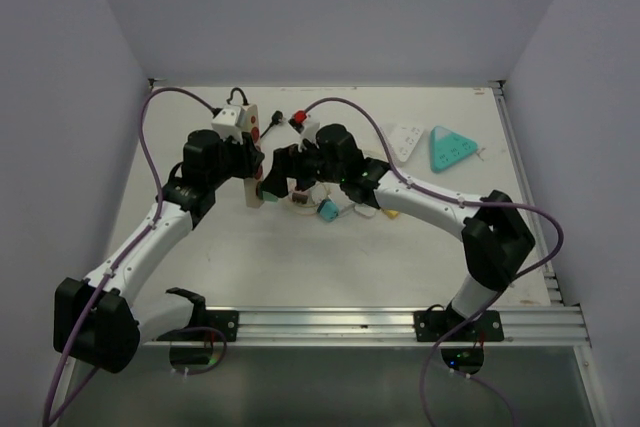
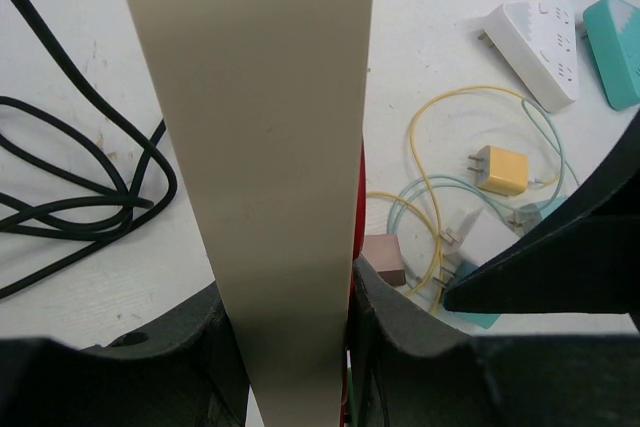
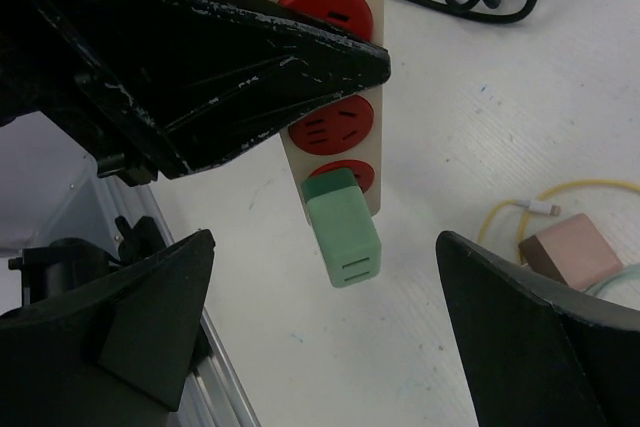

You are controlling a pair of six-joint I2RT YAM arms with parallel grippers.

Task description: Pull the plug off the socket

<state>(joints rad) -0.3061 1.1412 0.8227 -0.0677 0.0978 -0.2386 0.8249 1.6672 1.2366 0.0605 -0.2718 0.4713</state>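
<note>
Left gripper [image 2: 290,297]: clamped across the beige power strip [image 2: 270,147], holding it raised off the table [image 1: 300,257], likely to brace it so a pull does not drag it along.
Right gripper [image 3: 322,247]: fingers spread wide, one on each side of the green plug [image 3: 342,232] and touching neither side, apparently lined up to close on it.
Task's thing: the green plug sits in the strip's end socket, between the right arm's fingers, not yet pulled.
Sockets: four red faces show in the right wrist view.
Plugs in the strip: one visible.
Loose on the table: a yellow charger [image 2: 500,169], a pink charger [image 2: 385,259], a white adapter [image 2: 530,47], a teal adapter [image 2: 615,47] and a coiled black cord [image 2: 80,187].
</note>
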